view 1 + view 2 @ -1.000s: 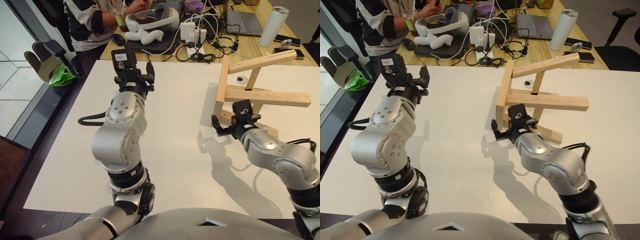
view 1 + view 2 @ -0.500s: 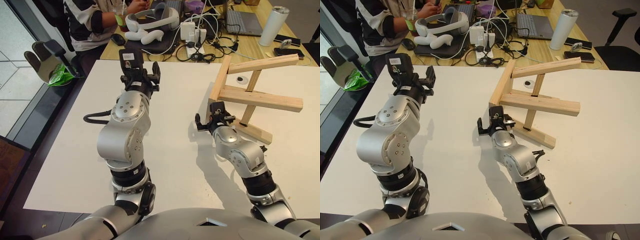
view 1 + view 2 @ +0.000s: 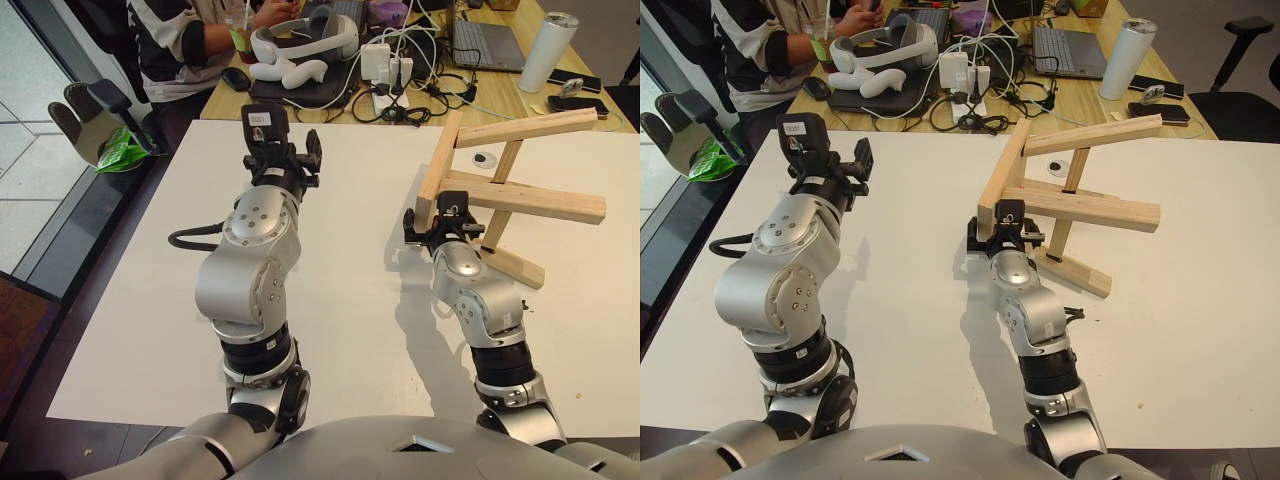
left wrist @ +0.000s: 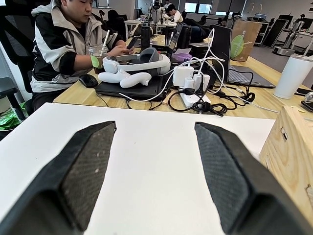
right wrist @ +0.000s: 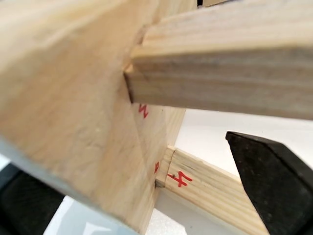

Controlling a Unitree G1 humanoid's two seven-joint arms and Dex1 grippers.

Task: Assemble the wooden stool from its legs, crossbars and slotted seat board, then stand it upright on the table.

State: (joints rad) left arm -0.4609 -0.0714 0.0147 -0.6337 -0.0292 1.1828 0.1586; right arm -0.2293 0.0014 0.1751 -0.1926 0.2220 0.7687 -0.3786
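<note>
**Observer:** Nearest first. What is in front of you?

**Me:** A white worktop (image 3: pixel 350 330). My right arm lies low across its right half, and my right jaws sit against the near left end of the stool (image 3: pixel 527 196).

**Observer:** Are those jaws pinching it?

**Me:** No. They are spread and straddle a thick wooden upright. One finger (image 5: pixel 274 181) stands clear of the wood, with bare worktop between them. The other is mostly hidden behind the upright.

**Observer:** What state is the stool in?

**Me:** Partly built and tilted, not upright. The thick upright (image 3: pixel 1005 170) leans up from the worktop beside my right jaws. Two long bars run off it to my right, one high and one lower, with a thin crossbar (image 3: pixel 506 160) between them. Another long bar runs off the upright, low along the worktop. In the right wrist view, a bar seats into the upright and there are red marks by the joint.

**Observer:** And the left arm?

**Me:** It is raised farther back on the left half, well apart from the stool. My left jaws are about half open and both pads (image 4: pixel 88 166) are bare, with nothing between them.

**Observer:** Beyond that?

**Me:** A wooden worktop (image 3: pixel 500 85) butts against the far edge. It carries a white headset (image 3: pixel 300 40), a power strip (image 3: pixel 385 95) with tangled cables, a laptop (image 3: pixel 485 45) and a white tumbler (image 3: pixel 547 50).
</note>
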